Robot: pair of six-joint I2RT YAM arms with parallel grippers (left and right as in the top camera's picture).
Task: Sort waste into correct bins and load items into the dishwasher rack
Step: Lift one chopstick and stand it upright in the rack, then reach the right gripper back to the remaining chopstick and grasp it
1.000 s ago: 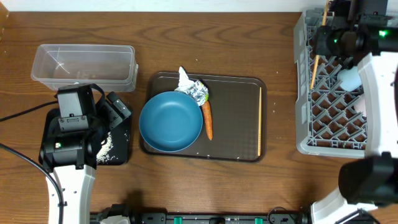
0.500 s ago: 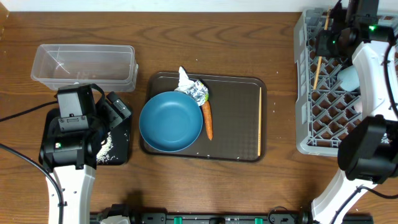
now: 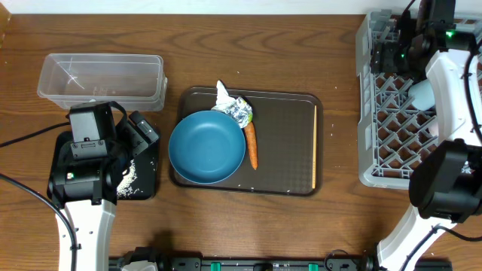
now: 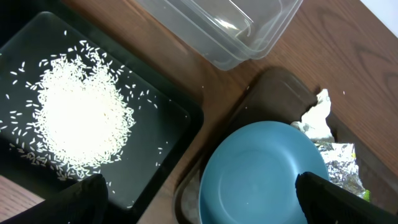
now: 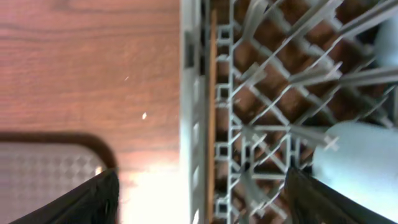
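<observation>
1. Two fingertips of the right gripper (image 5: 202, 194) stand wide apart with nothing between them. The claw is open above the large grey lattice dishwasher rack (image 3: 367, 113), at the upper right of the overhead frame.
2. One thin wooden chopstick (image 5: 212, 93) lies directly beneath, along the inside of the rack's left wall, touching neither finger. Judged step: chopstick loading, half done.
3. Raise the claw straight up until both fingers clear the lattice pegs and the pale-blue cup (image 5: 354, 155) just beside them. A sideways exit risks snagging the grid.
4. Travel next to the second wooden chopstick (image 3: 314, 147), which lies lengthwise at the right edge of the dark-brown serving tray (image 3: 286, 150), centre frame. Set the jaws across its length, near its middle, and close low. A flat, thin stick will likely slip from a high pinch.
5. Right arm pose: extended far up the right edge of the frame, wrist bent down over the rack's top-left corner.
6. Left gripper (image 4: 199, 199): open and empty, hanging over the shallow black rectangular tray (image 4: 177, 124) that holds loose white rice grains (image 4: 81, 118), lower left. Its arm is folded back near the bottom edge.
</observation>
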